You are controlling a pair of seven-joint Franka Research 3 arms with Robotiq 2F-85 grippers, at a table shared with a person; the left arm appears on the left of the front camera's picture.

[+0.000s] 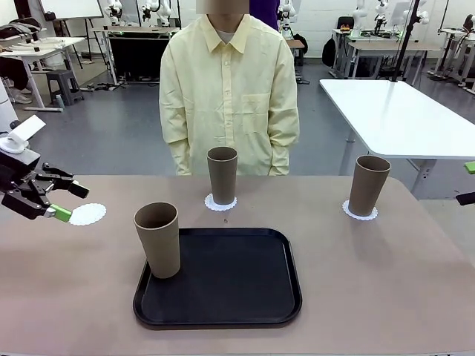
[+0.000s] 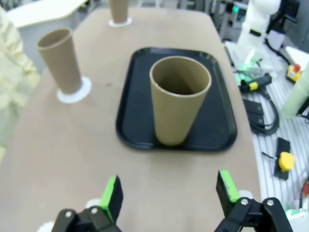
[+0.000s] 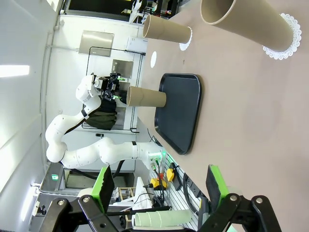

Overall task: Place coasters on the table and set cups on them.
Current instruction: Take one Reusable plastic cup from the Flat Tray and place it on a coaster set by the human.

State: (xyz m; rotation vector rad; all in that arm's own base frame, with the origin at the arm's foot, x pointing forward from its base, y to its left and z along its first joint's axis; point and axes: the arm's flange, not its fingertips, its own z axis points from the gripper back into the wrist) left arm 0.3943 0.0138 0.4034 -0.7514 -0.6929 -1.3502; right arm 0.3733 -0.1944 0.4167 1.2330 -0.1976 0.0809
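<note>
- Black rounded-corner plastic tray (image 1: pixel 245 285) sits at the near middle.
- Person in a pale yellow button-up shirt (image 1: pixel 230 89) stands opposite.
- White rectangular table (image 1: pixel 393 111) behind, right.

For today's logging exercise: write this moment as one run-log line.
cups on coasters: two | third cup: on tray | empty coaster: by left gripper, open | right gripper: open, empty

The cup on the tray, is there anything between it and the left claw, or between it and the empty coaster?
Nothing visible blocks either path. The left claw hangs open beside the empty coaster, facing the cup on the black tray across bare table. The other two cups stand on their own coasters farther off.
</note>
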